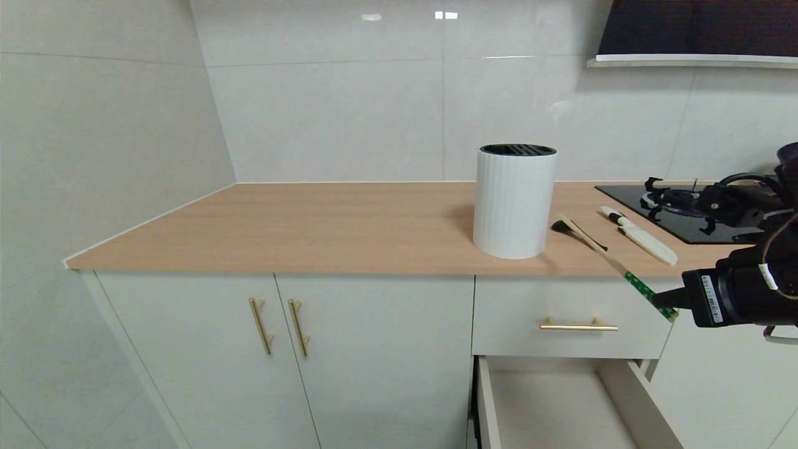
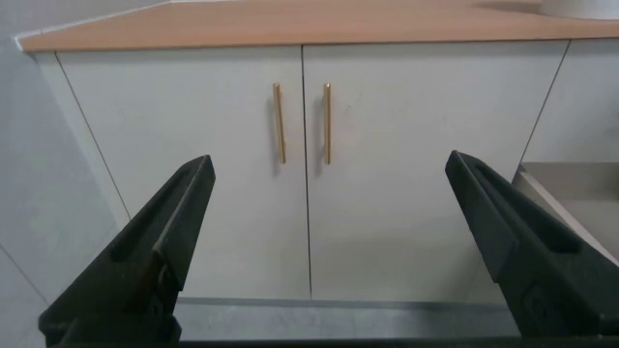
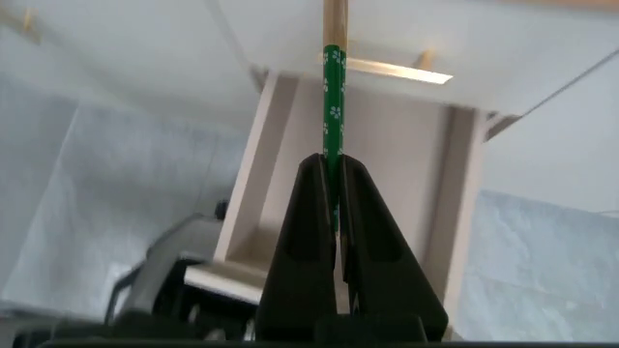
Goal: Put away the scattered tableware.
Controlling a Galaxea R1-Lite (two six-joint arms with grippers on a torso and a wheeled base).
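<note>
Early going, I'd say: right gripper [image 1: 668,304] clamped on the green-ended chopstick [image 1: 608,252] off the counter edge above the open drawer [image 1: 614,380], white knife [image 1: 639,237] untouched on the counter (left gripper [image 2: 329,164] gapes wide, empty).

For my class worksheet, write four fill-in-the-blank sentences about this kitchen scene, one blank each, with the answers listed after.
1. The right gripper is shut on a wooden stick whose held end is coloured ____.
2. The left gripper faces two cabinet doors with its jaws ____.
3. On the countertop, the white holder has a ____ slotted top.
4. The open drawer is the ____ of the two at the right.

Missing words: green; open; black; lower.
</note>
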